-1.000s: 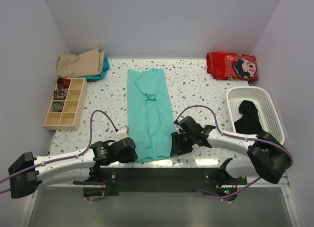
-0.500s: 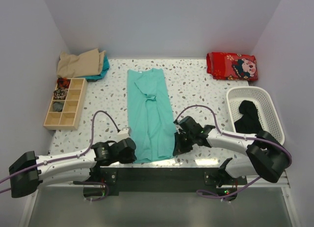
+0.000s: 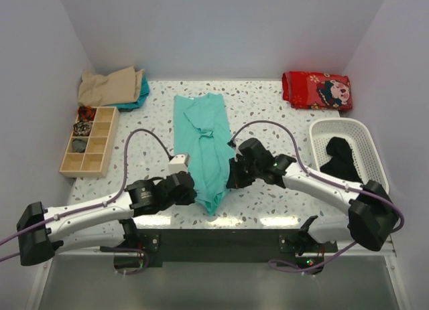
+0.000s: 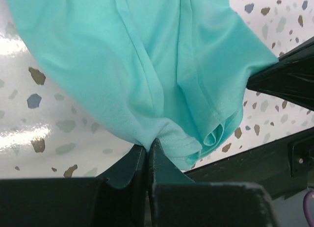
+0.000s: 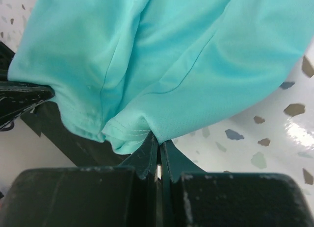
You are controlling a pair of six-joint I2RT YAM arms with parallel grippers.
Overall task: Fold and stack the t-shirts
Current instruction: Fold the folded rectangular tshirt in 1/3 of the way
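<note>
Most of the scene is taken up by a speckled white terrazzo-patterned desk (image 3: pixel 268 116), on which everything is laid out. A teal-green short-sleeved t-shirt (image 3: pixel 201 139) is stretched lengthwise along its middle, collar at the far end, already narrowed into a long strip. Its near hem is gathered and raised off the surface, so the cloth sags to a point between the two arms.

At the right edge a white perforated plastic basket (image 3: pixel 342 123) is set, with a black garment (image 3: pixel 338 164) heaped inside, presumably waiting its turn. A red patterned folded cloth (image 3: pixel 316 89) is placed in the far right corner. A tan crumpled garment (image 3: pixel 107 86) is piled in the far left corner, and a pale wooden compartment tray (image 3: pixel 90 142) lies just in front of it.

The left claw (image 4: pixel 148 147) is clenched on one corner of the hem, and the right claw (image 5: pixel 158 142) is pinched tight on the other. The hem is judged to be held at both corners so that it stays level while carried toward the collar, halving the strip.
</note>
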